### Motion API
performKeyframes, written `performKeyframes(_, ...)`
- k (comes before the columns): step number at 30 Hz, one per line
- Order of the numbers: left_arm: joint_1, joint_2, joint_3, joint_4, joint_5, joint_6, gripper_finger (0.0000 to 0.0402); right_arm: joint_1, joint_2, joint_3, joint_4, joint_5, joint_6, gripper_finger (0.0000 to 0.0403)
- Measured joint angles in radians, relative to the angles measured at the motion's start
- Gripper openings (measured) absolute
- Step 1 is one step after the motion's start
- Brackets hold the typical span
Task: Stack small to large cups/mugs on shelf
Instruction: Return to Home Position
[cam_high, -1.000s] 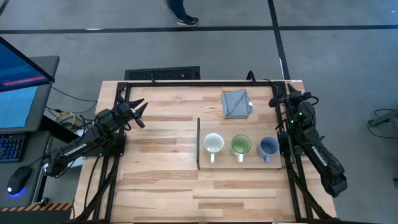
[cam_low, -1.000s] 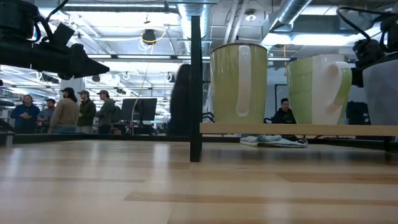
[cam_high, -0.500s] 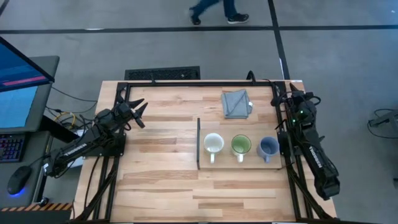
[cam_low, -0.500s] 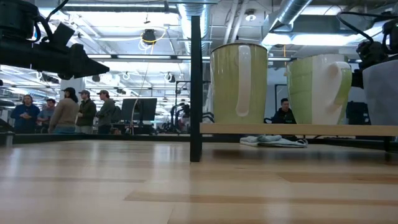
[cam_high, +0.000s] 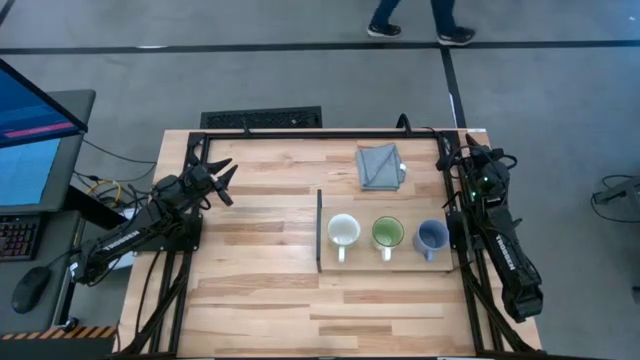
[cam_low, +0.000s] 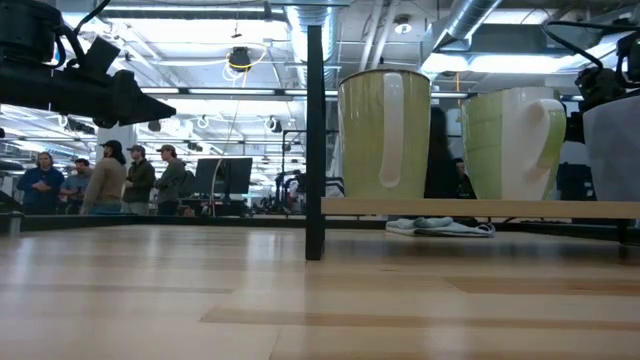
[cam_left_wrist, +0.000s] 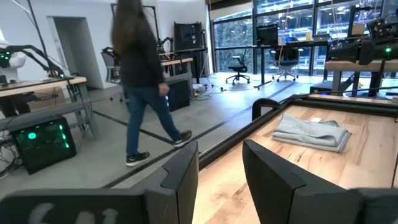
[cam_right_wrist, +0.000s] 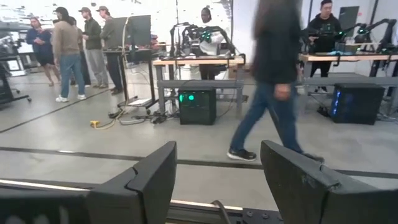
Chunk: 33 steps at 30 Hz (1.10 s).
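Note:
Three mugs stand upright in a row on the light-wood shelf (cam_high: 400, 205): a cream-white one (cam_high: 343, 230), one that is green inside (cam_high: 387, 233) and a blue-grey one (cam_high: 432, 236), all with handles toward the near edge. The shelf is slightly raised, with a dark strip (cam_high: 319, 230) along its left end. My left gripper (cam_high: 225, 180) hovers open over the table's left part, far from the mugs. My right gripper (cam_high: 462, 150) hovers open at the far right corner, beyond the blue-grey mug, pointing past the far edge. Neither has anything between its fingers (cam_left_wrist: 180, 180) (cam_right_wrist: 149, 180).
A folded grey cloth (cam_high: 380, 165) lies on the tabletop behind the shelf, near the far edge. A black frame (cam_high: 300, 133) runs along the far edge. Bare wood stretches left of and in front of the shelf. A person walks by on the floor beyond the table.
My right arm has swung a little about its base, so its gripper points more toward the far edge; it stays open. The mugs have not moved. A person has walked rightward past the table's far side.

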Motion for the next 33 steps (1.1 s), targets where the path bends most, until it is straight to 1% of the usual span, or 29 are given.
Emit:
performKeyframes(8, 0.0, 0.0, 0.0, 0.0, 0.0, -0.001, 0.0119, 0.0, 0.0, 0.0, -0.003, -0.015, 0.023, 0.0256)
performKeyframes(20, 0.0, 0.0, 0.0, 0.0, 0.0, -0.001, 0.0119, 0.001, 0.001, 0.0, -0.006, -0.03, -0.061, 0.0256)
performKeyframes(33, 0.0, 0.0, 0.0, 0.0, 0.0, -0.001, 0.0119, 0.001, 0.001, 0.0, -0.005, -0.03, -0.064, 0.0256)
